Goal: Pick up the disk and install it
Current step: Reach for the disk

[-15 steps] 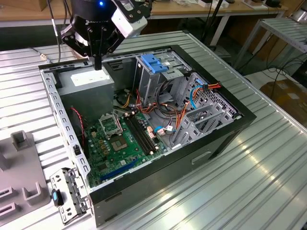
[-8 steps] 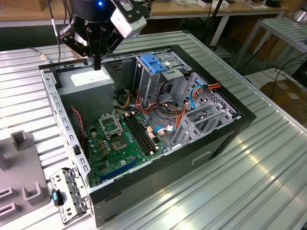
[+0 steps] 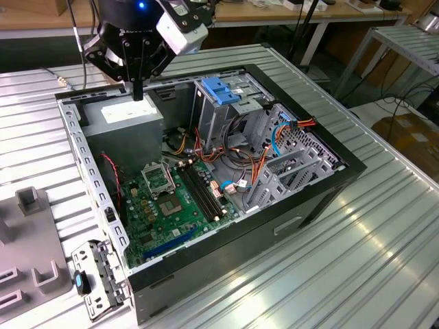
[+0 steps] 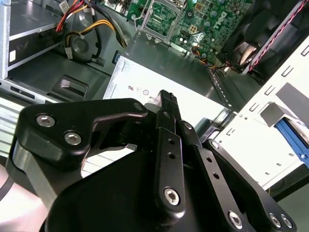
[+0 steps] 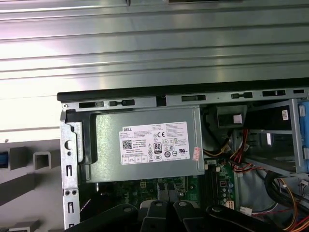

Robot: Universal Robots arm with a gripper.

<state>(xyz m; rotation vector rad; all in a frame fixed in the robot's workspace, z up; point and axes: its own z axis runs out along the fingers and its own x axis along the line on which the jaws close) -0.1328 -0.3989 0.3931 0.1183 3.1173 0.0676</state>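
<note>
Hovering over the power supply (image 3: 130,118) in the open PC case (image 3: 226,248), gripper (image 3: 138,96) pinched closed, empty; what looks like the disk (image 4: 289,134), blue-railed, lies outside the case wall near the power supply.

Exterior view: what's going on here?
A single robot arm's gripper hangs over the open computer case, right above the grey power-supply box. Its jaws are shut and hold nothing, so nothing has been picked up yet. The metal cage with the blue plastic top stands inside the case, toward the exterior view's right of the box.
</note>
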